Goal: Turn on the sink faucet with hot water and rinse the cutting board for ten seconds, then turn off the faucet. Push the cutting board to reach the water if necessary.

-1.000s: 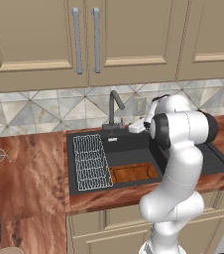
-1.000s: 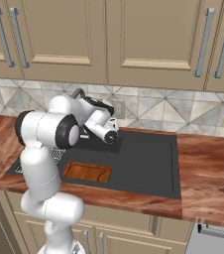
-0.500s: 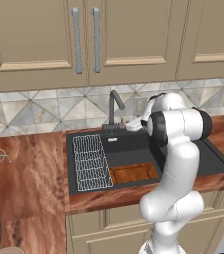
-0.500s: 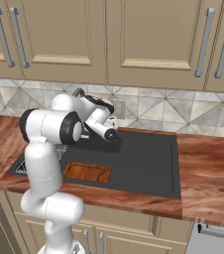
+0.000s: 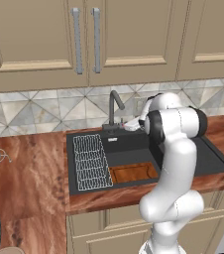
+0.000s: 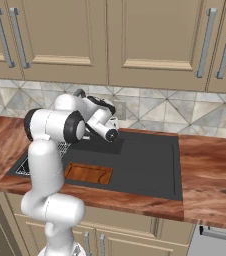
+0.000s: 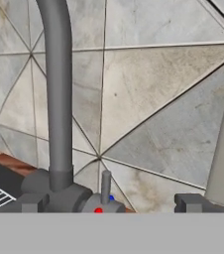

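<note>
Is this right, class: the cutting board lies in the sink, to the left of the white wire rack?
Not quite. The cutting board does lie in the sink, but to the right of the wire rack, near the front wall, not to its left. The left base view shows this.

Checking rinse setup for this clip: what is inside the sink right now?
Inside the sink, the cutting board lies flat near the front wall, and a white wire rack covers the left part. No water stream is visible. The arm hides some of the basin floor.
</note>
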Controlling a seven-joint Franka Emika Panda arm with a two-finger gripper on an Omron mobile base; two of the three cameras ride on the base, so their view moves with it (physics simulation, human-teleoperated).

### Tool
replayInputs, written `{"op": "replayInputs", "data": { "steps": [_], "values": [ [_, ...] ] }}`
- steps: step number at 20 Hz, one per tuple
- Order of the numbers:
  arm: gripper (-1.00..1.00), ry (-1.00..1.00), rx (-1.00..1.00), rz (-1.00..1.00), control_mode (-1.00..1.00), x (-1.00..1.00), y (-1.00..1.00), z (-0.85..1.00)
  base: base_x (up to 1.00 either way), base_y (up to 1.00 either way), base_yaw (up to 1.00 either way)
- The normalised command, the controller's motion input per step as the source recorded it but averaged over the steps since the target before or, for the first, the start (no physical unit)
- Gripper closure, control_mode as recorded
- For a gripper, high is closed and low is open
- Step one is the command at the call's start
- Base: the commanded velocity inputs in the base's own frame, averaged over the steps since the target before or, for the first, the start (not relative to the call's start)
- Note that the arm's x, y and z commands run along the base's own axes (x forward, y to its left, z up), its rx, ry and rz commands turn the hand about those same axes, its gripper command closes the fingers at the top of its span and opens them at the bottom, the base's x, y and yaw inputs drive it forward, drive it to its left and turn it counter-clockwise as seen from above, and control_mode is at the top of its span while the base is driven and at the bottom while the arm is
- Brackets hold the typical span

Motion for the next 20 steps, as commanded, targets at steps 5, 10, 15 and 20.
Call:
{"op": "replayInputs", "data": {
  "steps": [5,10,15,20],
  "values": [
    [-1.00,0.00,0.00,0.00,-1.00,0.13,0.07,-0.23,0.00,0.00,0.00],
    [-1.00,0.00,0.00,0.00,-1.00,0.12,0.09,-0.21,0.00,0.00,0.00],
    [-1.00,0.00,0.00,0.00,-1.00,0.09,0.04,-0.04,0.00,0.00,0.00],
    [-1.00,0.00,0.00,0.00,-1.00,0.05,0.00,0.00,0.00,0.00,0.00]
  ]
}}
